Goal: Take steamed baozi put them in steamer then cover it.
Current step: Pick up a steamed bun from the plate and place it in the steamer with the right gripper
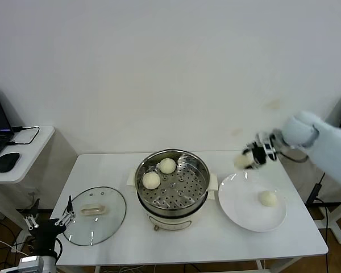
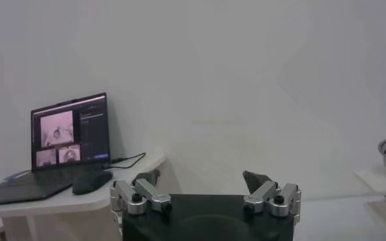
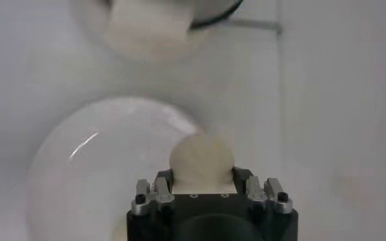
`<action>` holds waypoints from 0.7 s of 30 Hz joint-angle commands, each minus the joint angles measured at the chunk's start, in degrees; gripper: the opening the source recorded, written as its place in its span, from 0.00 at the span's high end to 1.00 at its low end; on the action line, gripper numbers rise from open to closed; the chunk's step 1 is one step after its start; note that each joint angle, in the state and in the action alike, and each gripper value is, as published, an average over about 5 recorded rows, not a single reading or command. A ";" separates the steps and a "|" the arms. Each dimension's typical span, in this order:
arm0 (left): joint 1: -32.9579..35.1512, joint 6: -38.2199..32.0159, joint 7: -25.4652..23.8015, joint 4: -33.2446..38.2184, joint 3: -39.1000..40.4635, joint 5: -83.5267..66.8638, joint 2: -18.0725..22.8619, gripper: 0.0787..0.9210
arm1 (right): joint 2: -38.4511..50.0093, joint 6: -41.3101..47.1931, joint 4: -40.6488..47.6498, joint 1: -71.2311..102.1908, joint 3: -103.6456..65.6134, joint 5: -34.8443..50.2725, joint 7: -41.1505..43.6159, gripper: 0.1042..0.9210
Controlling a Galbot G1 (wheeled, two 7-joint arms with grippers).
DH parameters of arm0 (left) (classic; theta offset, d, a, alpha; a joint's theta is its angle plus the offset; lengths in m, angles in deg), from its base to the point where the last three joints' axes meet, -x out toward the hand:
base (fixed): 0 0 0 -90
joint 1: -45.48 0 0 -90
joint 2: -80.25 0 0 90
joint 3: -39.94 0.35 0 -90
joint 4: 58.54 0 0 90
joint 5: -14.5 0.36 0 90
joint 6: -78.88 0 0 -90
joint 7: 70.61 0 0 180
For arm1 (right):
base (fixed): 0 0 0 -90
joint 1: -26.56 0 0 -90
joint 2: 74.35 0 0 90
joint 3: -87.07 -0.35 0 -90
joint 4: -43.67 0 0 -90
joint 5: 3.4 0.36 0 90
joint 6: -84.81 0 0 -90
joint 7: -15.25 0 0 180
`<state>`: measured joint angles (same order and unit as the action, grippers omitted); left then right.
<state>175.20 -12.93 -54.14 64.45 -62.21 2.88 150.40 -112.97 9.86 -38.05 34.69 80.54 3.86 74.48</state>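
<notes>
The right tool (image 1: 251,156) squeezes 1 baozi (image 3: 202,159) above the plate (image 1: 238,205); next I think it carries it left to the steamer (image 1: 198,187), beside 2 buns (image 1: 151,180).

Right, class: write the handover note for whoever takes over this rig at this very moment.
Right tool: shut on a baozi, lifted above the far edge of the white plate, right of the steamer.
Left tool: open, empty, parked off the table's left front corner.
Done: two baozi lie on the steamer's tray.
Left: place the held baozi, then the last baozi from the plate, then fit the cover, lying flat on the table left of the steamer.
</notes>
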 commanded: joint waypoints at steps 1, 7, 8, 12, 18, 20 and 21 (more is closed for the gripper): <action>0.17 -0.09 -0.02 0.13 -0.20 -0.02 0.19 0.12 | -9.69 0.20 -2.30 -12.92 9.23 6.91 -1.30 0.43; 0.47 -0.12 0.02 0.46 -0.82 -0.01 0.48 0.12 | -14.75 -5.12 -4.02 -11.35 14.60 8.11 -3.34 0.43; 0.52 -0.12 0.02 0.57 -0.92 -0.02 0.50 0.12 | -15.50 -6.30 -3.98 -10.86 15.31 8.17 -3.70 0.43; 0.60 -0.15 0.02 0.64 -1.33 -0.06 0.63 0.12 | -17.77 -10.24 -4.08 -9.45 16.90 7.80 -4.45 0.43; 0.14 -0.18 0.03 0.43 -1.34 -0.08 0.94 0.12 | -21.08 -16.00 -4.40 -10.04 21.06 3.51 -4.23 0.43; -0.03 -0.17 0.03 0.39 -1.25 -0.08 1.08 0.12 | -22.19 -17.92 -3.98 -10.36 22.10 1.40 -3.82 0.43; -0.09 -0.17 0.04 0.37 -1.23 -0.08 1.14 0.12 | -22.70 -18.80 -3.74 -10.47 22.56 0.56 -3.58 0.43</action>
<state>175.15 -13.12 -54.10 64.91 -63.48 2.80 151.55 -130.62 -2.33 -41.47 25.71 97.86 7.34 71.27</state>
